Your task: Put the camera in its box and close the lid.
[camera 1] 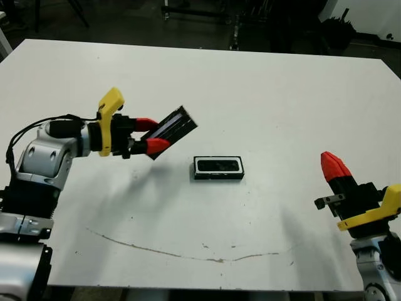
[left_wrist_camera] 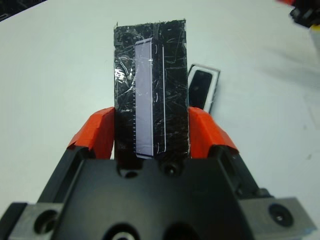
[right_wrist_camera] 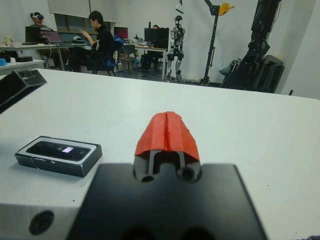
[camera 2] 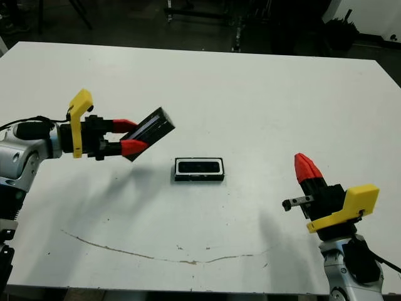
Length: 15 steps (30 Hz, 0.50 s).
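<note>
Camera seated in box at table centre; left gripper, clamped on lid, holds it tilted above and left of box, so level and square it over the walls before lowering; right gripper pinched empty, well right of box.

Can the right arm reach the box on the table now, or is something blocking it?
Probably yes. The white table between the right gripper and the box is bare, and the left gripper holds the lid up on the far side. Its fingers are shut, though.
</note>
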Available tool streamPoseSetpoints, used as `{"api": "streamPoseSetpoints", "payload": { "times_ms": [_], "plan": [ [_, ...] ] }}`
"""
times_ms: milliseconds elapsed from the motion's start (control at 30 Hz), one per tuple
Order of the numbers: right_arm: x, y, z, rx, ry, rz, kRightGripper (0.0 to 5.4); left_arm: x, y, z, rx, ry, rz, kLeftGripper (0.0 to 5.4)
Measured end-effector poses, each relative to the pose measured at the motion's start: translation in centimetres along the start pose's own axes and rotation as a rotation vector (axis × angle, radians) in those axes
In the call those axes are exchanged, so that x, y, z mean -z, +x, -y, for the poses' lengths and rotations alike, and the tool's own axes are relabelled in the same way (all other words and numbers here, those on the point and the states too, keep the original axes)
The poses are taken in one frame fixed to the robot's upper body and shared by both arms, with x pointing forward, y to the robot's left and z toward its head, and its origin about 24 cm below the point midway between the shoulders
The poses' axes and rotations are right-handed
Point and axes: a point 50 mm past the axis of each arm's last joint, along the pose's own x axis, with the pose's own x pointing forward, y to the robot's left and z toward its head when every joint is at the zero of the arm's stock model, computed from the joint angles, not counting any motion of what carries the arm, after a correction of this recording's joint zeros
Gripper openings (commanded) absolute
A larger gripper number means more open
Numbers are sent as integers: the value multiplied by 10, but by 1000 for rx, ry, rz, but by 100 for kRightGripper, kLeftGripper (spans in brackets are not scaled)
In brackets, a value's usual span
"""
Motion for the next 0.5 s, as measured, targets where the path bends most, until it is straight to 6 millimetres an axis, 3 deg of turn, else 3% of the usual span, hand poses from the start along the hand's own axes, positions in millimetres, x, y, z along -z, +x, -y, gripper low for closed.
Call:
{"api": "streamPoseSetpoints", "payload": {
  "times_ms": [200, 500],
  "plan": [
    [0, 0, -1, -3, -2, -3, 0, 4, 12, 7, 59, 6, -39, 314],
    [0, 0, -1, -6, -3, 2, 0, 1, 24, 15, -16, 52, -49, 314]
  ]
}}
